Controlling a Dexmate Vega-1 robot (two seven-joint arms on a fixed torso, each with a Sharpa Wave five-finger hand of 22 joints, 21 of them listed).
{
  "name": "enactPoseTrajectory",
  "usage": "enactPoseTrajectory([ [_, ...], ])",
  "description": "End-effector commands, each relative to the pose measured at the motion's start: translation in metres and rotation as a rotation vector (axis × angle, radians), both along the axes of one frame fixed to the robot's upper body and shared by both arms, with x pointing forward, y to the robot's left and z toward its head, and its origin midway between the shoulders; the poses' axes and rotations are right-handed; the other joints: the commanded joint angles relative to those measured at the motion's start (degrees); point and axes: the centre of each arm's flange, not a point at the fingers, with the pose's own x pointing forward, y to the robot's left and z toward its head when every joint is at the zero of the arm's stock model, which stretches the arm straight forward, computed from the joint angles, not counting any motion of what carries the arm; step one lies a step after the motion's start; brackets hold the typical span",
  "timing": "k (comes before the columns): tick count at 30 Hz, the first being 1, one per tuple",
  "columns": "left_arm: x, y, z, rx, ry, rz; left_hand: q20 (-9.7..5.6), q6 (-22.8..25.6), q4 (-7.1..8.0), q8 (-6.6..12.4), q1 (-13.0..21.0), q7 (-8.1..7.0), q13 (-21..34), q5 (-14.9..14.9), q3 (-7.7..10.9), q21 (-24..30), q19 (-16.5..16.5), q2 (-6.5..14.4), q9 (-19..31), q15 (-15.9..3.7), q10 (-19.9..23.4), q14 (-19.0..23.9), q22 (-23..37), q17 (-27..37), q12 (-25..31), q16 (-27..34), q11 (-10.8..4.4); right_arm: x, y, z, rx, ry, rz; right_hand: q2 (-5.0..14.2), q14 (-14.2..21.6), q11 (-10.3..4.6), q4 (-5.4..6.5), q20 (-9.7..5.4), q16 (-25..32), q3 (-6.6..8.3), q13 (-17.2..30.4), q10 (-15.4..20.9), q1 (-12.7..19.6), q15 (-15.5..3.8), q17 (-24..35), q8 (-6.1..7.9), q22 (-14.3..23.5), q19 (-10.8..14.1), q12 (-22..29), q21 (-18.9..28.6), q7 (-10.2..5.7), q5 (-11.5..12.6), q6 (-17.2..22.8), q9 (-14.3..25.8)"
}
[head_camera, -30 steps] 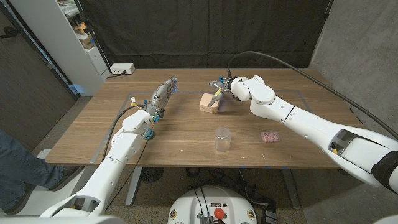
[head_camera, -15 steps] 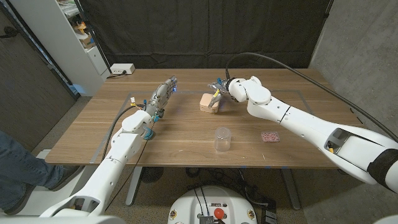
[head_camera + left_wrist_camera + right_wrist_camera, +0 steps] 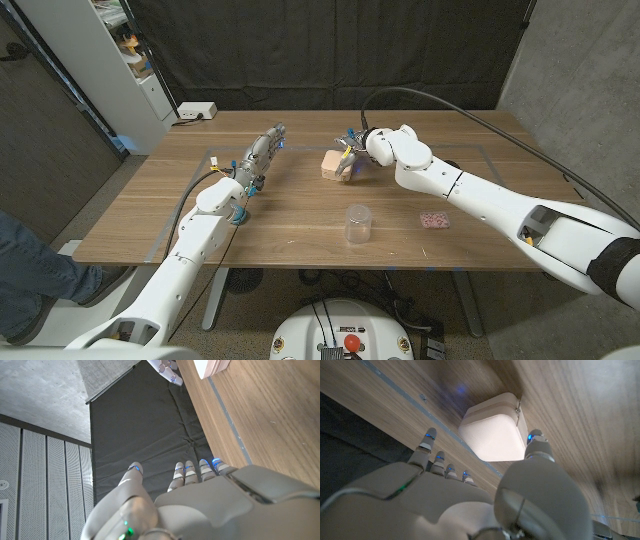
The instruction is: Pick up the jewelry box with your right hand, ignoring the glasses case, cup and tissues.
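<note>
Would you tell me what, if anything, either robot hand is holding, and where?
Nothing is held: the right robot hand is open beside the jewelry box; the left robot hand is empty.

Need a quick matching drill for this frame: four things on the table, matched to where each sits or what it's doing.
Things:
1. jewelry box
2. cup
3. tissues
4. left hand

Places or states:
A. pink pack near the right forearm
B. clear, near the front edge, mid-table
C. open, holding nothing, left of the box
D. right beside the right hand

Pairs: 1-D, 2-B, 3-A, 4-C

Smooth jewelry box (image 3: 496,435), wood-grain table (image 3: 300,215)
</note>
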Motion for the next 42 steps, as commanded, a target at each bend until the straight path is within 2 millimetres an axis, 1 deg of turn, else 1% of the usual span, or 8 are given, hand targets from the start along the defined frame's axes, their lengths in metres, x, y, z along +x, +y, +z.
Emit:
enactPoseTrajectory([
  [1, 0.001, -0.001, -0.001, 0.000, 0.005, 0.000, 0.35, 0.22, -0.29, 0.03, -0.37, 0.32, 0.17, -0.11, 0.30, 0.20, -0.12, 0.18, 0.14, 0.18, 0.05, -0.30, 0.34, 0.11, -0.06, 0.06, 0.45, 0.003, 0.008, -0.002, -0.007, 0.003, 0.007, -0.23, 0.18, 0.29, -0.03, 0.14, 0.07, -0.21, 0.06, -2.01, 0.37, 0.45, -0.03, 0.31, 0.29, 0.42, 0.11, 0.57, 0.06, 0.18, -6.66, 0.30],
  [4, 0.002, -0.001, -0.003, -0.003, 0.008, 0.000, 0.20, 0.31, -0.31, 0.05, -0.40, 0.19, 0.17, -0.11, 0.30, 0.22, -0.11, 0.17, 0.14, 0.06, 0.10, -0.29, 0.35, 0.11, -0.03, 0.07, 0.28, 0.005, 0.011, -0.003, -0.010, 0.004, 0.008, -0.22, 0.19, 0.21, -0.03, 0.15, 0.08, -0.24, 0.06, -2.01, 0.38, 0.38, -0.03, 0.33, 0.30, 0.47, 0.13, 0.57, 0.03, 0.19, -6.67, 0.30],
  [9, 0.002, 0.002, -0.004, -0.006, 0.011, 0.004, 0.49, 0.26, -0.33, 0.02, -0.43, 0.34, 0.17, -0.11, 0.30, 0.20, -0.20, 0.17, 0.13, 0.22, 0.12, -0.30, 0.35, 0.10, -0.03, 0.07, 0.39, 0.009, 0.014, -0.003, -0.014, 0.009, 0.005, -0.19, 0.35, 0.17, 0.01, 0.16, 0.15, -0.37, 0.05, -1.98, 0.38, 0.33, -0.04, 0.52, 0.30, 0.62, 0.20, 0.59, -0.08, 0.22, -6.40, 0.30],
  [14, 0.002, 0.005, -0.004, -0.011, 0.009, 0.008, 0.40, 0.30, -0.35, 0.02, -0.45, 0.25, 0.17, -0.11, 0.31, 0.20, -0.25, 0.17, 0.13, 0.14, 0.08, -0.29, 0.35, 0.10, -0.04, 0.07, 0.22, 0.012, 0.016, -0.004, -0.020, 0.016, 0.005, -0.17, 0.43, 0.07, 0.05, 0.16, 0.19, -0.49, 0.05, -1.89, 0.36, 0.25, -0.04, 0.62, 0.31, 0.77, 0.28, 0.61, -0.16, 0.25, -6.29, 0.30],
  [22, 0.003, 0.006, -0.007, -0.014, 0.015, 0.010, 0.36, 0.34, -0.38, 0.03, -0.47, 0.16, 0.17, -0.11, 0.31, 0.22, -0.26, 0.15, 0.12, 0.06, 0.10, -0.28, 0.35, 0.10, -0.03, 0.08, 0.23, 0.017, 0.016, -0.007, -0.024, 0.027, -0.007, -0.11, 0.61, -0.10, 0.10, 0.17, 0.28, -0.67, 0.04, -1.74, 0.35, -0.01, -0.04, 0.76, 0.31, 0.99, 0.39, 0.63, -0.20, 0.30, -6.10, 0.30],
  [28, 0.004, 0.005, -0.009, -0.013, 0.021, 0.007, 0.96, 0.28, -0.40, -0.01, -0.50, 0.28, 0.17, -0.11, 0.33, 0.24, -0.28, 0.17, 0.12, 0.21, 0.08, -0.29, 0.35, 0.10, -0.03, 0.08, 0.34, 0.020, 0.015, -0.009, -0.026, 0.031, -0.013, -0.07, 0.72, -0.16, 0.13, 0.17, 0.33, -0.78, 0.03, -1.59, 0.37, 0.02, -0.05, 0.86, 0.32, 1.16, 0.48, 0.65, -0.26, 0.34, -5.92, 0.29],
  [40, 0.004, 0.004, -0.012, -0.009, 0.029, 0.008, 0.89, 0.34, -0.43, 0.00, -0.57, 0.15, 0.17, -0.11, 0.35, 0.26, -0.34, 0.19, 0.12, 0.07, 0.09, -0.31, 0.37, 0.11, -0.02, 0.09, 0.18, 0.027, 0.013, -0.016, -0.024, 0.049, -0.032, 0.05, 1.02, -0.38, 0.16, 0.16, 0.45, -0.97, 0.03, -1.23, 0.47, -0.11, -0.05, 1.04, 0.33, 1.53, 0.66, 0.69, -0.38, 0.43, -5.58, 0.29],
  [42, 0.004, 0.005, -0.012, -0.008, 0.030, 0.008, 0.99, 0.30, -0.43, -0.01, -0.58, 0.22, 0.17, -0.11, 0.36, 0.27, -0.32, 0.20, 0.12, 0.17, 0.14, -0.29, 0.37, 0.11, 0.00, 0.09, 0.26, 0.027, 0.013, -0.016, -0.026, 0.050, -0.037, 0.08, 1.17, -0.62, 0.16, 0.16, 0.51, -1.04, 0.03, -1.01, 0.52, -0.16, -0.05, 1.11, 0.33, 1.69, 0.75, 0.72, -0.47, 0.46, -5.41, 0.29],
])
